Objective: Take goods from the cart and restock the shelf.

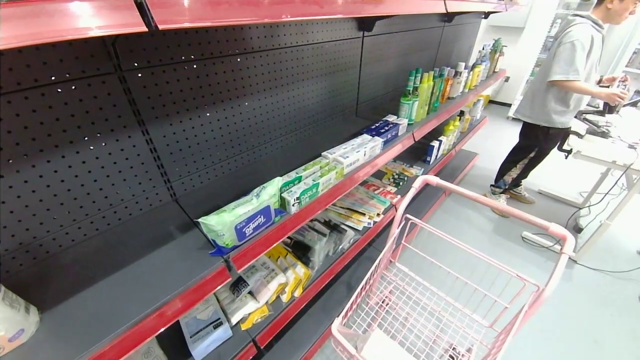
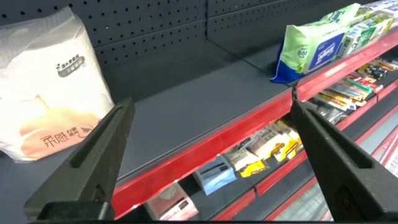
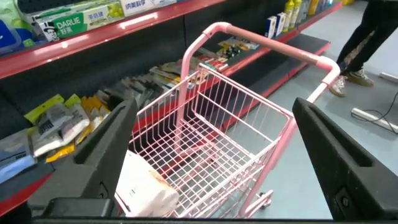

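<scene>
Probably a soft, light pack [image 3: 146,190] at the cart [image 3: 273,45] bottom, half hidden. Pinch across the middle; slippery wrapper. Nothing in right fingers [image 3: 102,149], spread above it, nor left fingers [image 2: 93,162], spread over shelf [image 2: 205,106].

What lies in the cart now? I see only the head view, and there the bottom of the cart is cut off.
Observer: One white pack lies in the basket of the pink cart.
Operator: Where is the right hand, and is it open?
Observer: The right hand is above the cart basket, open, with nothing between its fingers.
Operator: And the left hand?
Observer: The left hand is open too. It is in front of the shelf, facing the bare stretch between a white tissue pack and a green wipes pack.
</scene>
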